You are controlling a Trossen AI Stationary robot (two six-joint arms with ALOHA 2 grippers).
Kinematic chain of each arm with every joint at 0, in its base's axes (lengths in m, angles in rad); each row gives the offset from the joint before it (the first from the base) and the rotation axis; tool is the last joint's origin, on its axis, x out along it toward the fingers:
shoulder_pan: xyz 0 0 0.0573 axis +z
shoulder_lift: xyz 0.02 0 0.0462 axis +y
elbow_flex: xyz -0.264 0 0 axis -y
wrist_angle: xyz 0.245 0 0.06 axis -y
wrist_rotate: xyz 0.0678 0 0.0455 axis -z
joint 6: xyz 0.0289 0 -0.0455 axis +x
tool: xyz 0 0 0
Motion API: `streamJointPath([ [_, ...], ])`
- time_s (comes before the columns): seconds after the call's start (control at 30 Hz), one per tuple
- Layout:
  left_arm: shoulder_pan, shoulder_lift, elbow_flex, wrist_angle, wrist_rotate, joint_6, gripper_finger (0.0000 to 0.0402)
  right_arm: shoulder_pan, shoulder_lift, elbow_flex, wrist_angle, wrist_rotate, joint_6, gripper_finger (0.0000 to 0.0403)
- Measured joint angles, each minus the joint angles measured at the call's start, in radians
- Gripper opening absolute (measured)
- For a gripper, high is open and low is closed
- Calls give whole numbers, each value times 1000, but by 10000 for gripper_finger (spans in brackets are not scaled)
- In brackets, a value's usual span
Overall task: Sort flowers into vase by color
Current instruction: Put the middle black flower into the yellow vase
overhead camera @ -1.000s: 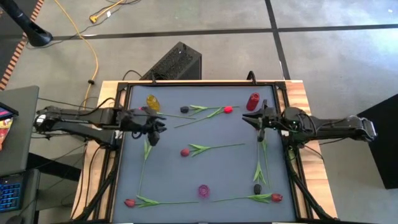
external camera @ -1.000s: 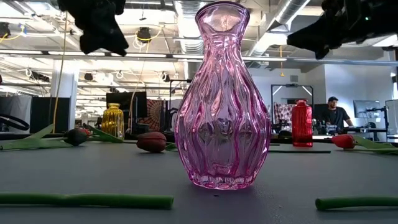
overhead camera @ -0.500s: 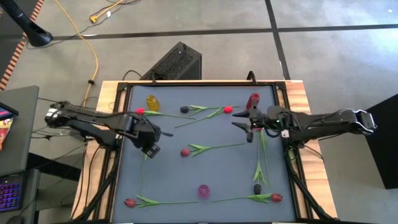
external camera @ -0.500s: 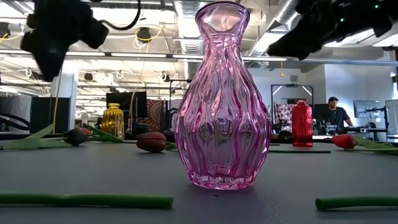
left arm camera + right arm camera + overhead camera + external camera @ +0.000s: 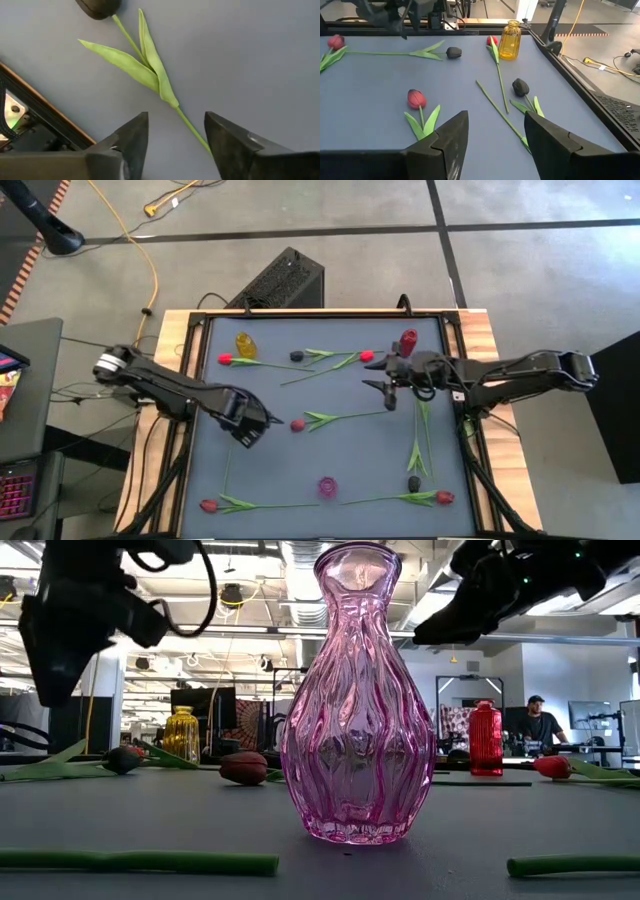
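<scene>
Shows the tulips all lying flat on the grey mat (image 5: 350, 450), none yet in a vase: a crimson-headed one (image 5: 297, 424) near the middle, a near-black one (image 5: 150, 75) along the left side, other red and dark heads spread toward the far and near edges. Places the pink vase (image 5: 327, 486) at the near edge, and the yellow vase (image 5: 245, 343) and red vase (image 5: 407, 342) toward the far corners, all three apparently empty. Finds the left gripper (image 5: 176, 120) low over the near-black tulip, fingers spread wide, with the thin stem on the mat running between them but not pinched. Finds the right gripper (image 5: 495, 117) above the mat just in front of the red vase, likewise spread and holding nothing, facing the crimson-headed tulip across the middle. Compared with a second before, records both claws widened, the left gripper moved from beside the yellow vase toward the near side and sunk along the stem, and the right gripper drawn in from the right edge toward the centre, with no tulip visibly displaced. Suggests two approaches under way for first picks, so sorting has probably not started.
</scene>
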Motion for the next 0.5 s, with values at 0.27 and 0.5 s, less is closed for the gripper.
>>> streamJointPath([
  [0.27,-76,45,-24,37,-46,-56,242,0,2,2,-16,-2,0,221],
  [0.5,-108,38,-176,229,13,-145,236,0,2,2,-18,-3,-18,221],
])
